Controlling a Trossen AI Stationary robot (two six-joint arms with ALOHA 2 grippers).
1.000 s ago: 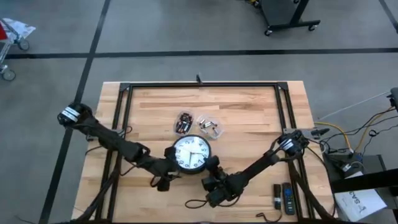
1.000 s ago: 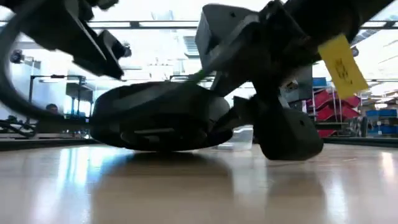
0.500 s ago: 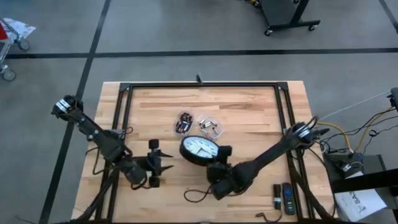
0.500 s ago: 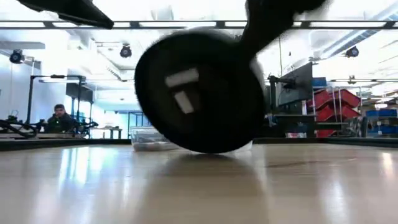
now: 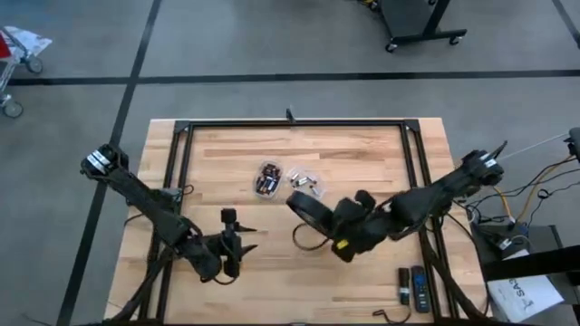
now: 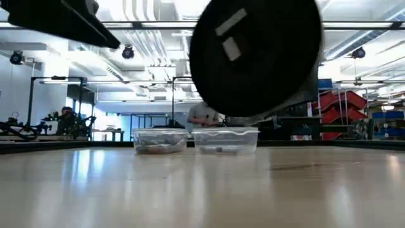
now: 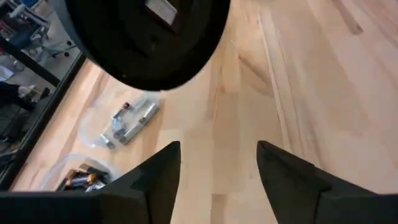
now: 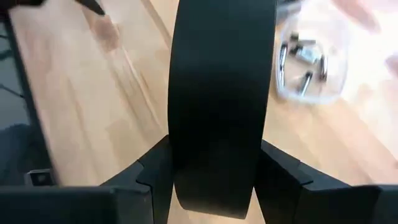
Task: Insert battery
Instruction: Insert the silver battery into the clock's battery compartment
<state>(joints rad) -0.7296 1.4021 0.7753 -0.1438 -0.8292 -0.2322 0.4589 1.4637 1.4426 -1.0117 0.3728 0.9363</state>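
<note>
A round black wall clock (image 5: 306,210) hangs on edge above the table's middle, its back (image 6: 256,57) facing the near edge, with my right gripper (image 5: 328,220) shut on it. In the left wrist view the clock's back (image 7: 149,37) shows ahead of my left gripper (image 7: 217,168). That left gripper (image 5: 237,244) is open with nothing between its fingers, over the near left of the table. A clear tub of batteries (image 5: 267,179) rests on the table beyond the clock. My right gripper pinches the clock across its thickness near the rim (image 8: 217,143), with one finger (image 8: 155,174) on either flat side. The fingers come about level from the table's right side. The clock stands on edge, lifted clear of the table.
A second clear tub (image 5: 306,185) with small metal parts stands beside the battery tub. Two remote controls (image 5: 412,286) lie near the front right corner. A black frame (image 5: 290,125) runs around the wooden tabletop. A person shows far behind the table in the low view.
My right gripper has lifted the clock off the table, tipped it from lying face up to standing on edge, and carried it up and toward the right. My left gripper has drawn back from the clock's left rim toward the near left.
</note>
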